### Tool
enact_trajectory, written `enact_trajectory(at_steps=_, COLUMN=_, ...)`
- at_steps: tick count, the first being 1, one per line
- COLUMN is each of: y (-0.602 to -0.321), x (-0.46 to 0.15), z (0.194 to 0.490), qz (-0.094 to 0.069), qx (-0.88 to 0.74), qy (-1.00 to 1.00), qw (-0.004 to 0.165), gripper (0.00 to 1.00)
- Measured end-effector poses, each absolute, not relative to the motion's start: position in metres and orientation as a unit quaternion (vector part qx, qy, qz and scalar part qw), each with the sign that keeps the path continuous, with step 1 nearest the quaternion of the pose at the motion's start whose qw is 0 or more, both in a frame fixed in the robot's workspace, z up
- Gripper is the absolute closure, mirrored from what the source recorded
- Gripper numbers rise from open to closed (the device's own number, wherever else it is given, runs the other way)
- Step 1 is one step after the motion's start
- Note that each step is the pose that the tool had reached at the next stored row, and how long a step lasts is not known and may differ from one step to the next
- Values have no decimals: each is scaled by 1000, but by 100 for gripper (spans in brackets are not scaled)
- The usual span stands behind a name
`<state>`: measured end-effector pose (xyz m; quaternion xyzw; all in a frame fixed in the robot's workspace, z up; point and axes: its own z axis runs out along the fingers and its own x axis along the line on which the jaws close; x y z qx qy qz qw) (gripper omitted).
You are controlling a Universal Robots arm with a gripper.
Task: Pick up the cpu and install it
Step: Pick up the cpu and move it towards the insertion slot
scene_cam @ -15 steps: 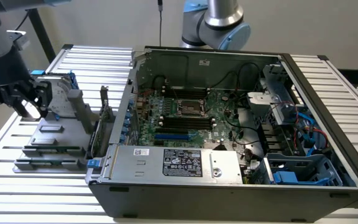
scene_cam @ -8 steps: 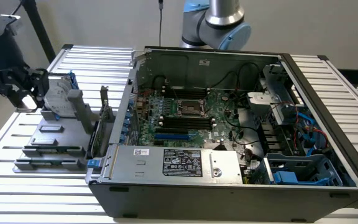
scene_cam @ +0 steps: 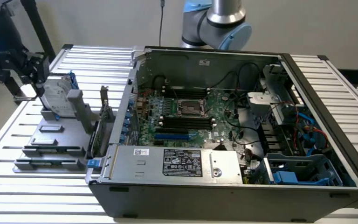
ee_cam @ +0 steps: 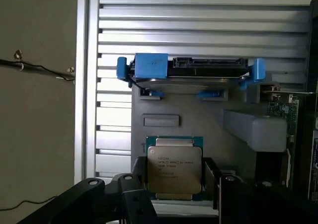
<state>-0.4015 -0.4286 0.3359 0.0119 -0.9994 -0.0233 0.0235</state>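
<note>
Silvery cpu (ee_cam: 174,170) is held flat above the grey parts holder (ee_cam: 198,122), and I see my gripper (ee_cam: 174,194) closed on it, fingers against both sides. Just beyond stands the blue-framed hard drive (ee_cam: 189,70); the open computer case (scene_cam: 229,135) sits alongside.

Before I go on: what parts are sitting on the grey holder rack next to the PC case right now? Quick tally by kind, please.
cpu: 0, the one I see is held above the grey holder rack, between the hand's closed fingers
hard drive in blue frame: 1, standing on edge
expansion card: 1, on edge nearest the case
Total: 2 parts that I can make out
</note>
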Motion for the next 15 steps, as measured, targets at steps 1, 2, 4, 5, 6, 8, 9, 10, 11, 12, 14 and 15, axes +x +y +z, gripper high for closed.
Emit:
enact_trajectory(at_steps=1, y=-429, x=-399, z=340, qz=-24, qx=13, qy=-999, qw=24, gripper=45)
enact_trajectory(at_steps=2, y=-429, x=-396, z=345, qz=-24, qx=14, qy=-999, qw=24, gripper=45)
enact_trajectory(at_steps=4, y=-429, x=-388, z=354, qz=-26, qx=15, qy=-999, qw=24, gripper=45)
enact_trajectory(at_steps=5, y=-429, x=-383, z=358, qz=-26, qx=15, qy=-999, qw=25, gripper=45)
enact_trajectory(at_steps=6, y=-429, x=-379, z=362, qz=-27, qx=15, qy=-999, qw=25, gripper=45)
enact_trajectory(at_steps=8, y=-429, x=-370, z=369, qz=-27, qx=15, qy=-999, qw=25, gripper=45)
enact_trajectory(at_steps=9, y=-429, x=-365, z=372, qz=-28, qx=15, qy=-999, qw=25, gripper=45)
enact_trajectory(at_steps=10, y=-429, x=-361, z=375, qz=-28, qx=15, qy=-999, qw=25, gripper=45)
enact_trajectory(at_steps=11, y=-429, x=-356, z=378, qz=-28, qx=15, qy=-999, qw=26, gripper=45)
enact_trajectory(at_steps=12, y=-429, x=-352, z=381, qz=-29, qx=15, qy=-999, qw=26, gripper=45)
enact_trajectory(at_steps=14, y=-429, x=-343, z=385, qz=-29, qx=15, qy=-999, qw=26, gripper=45)
enact_trajectory(at_steps=15, y=-429, x=-338, z=387, qz=-29, qx=15, qy=-999, qw=26, gripper=45)
